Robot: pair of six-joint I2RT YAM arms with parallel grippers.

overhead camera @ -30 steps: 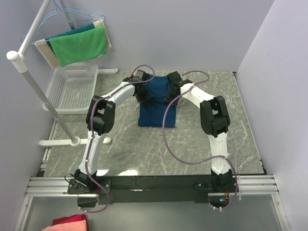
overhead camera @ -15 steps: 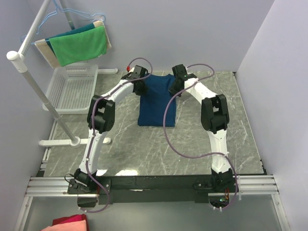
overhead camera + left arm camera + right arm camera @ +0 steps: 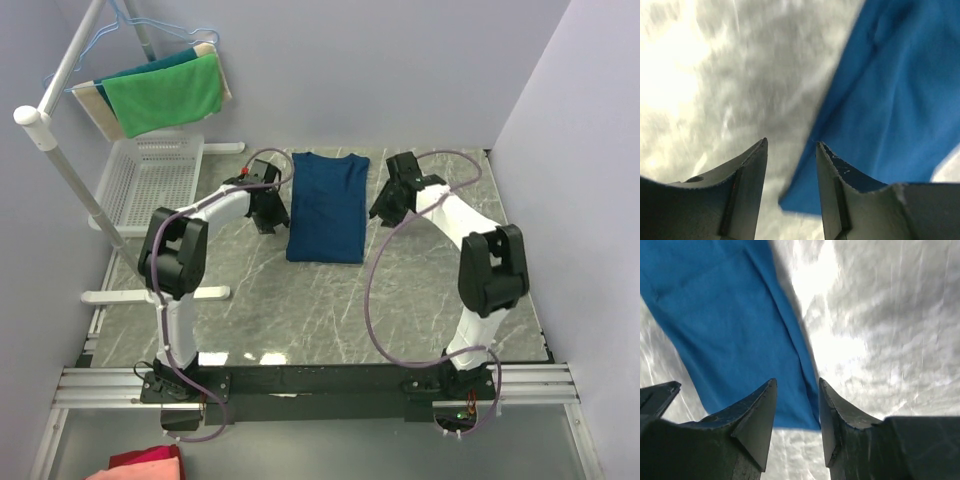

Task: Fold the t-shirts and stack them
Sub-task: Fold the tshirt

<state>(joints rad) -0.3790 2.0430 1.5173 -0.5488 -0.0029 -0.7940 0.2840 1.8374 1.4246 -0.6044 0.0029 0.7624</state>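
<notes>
One navy t-shirt [image 3: 327, 205] lies flat on the marble table as a long narrow strip, sleeves folded in. My left gripper [image 3: 270, 213] hovers just off its left edge, open and holding nothing. My right gripper [image 3: 386, 210] hovers just off its right edge, also open and empty. In the left wrist view the t-shirt [image 3: 890, 100] fills the right side, with my left gripper [image 3: 791, 145] over its edge. In the right wrist view the t-shirt [image 3: 730, 315] lies to the left, and my right gripper [image 3: 797, 382] straddles its hem corner.
A white plastic basket [image 3: 150, 185] stands at the left of the table. A white rack [image 3: 80, 190] beside it carries a green cloth [image 3: 165, 92]; its foot [image 3: 150, 293] lies on the table. A red and pink cloth [image 3: 140, 465] sits below the near rail.
Both grippers opened and let go of the t-shirt's sides, then swung outward to either side. The t-shirt now lies stretched out flat toward the back wall.
</notes>
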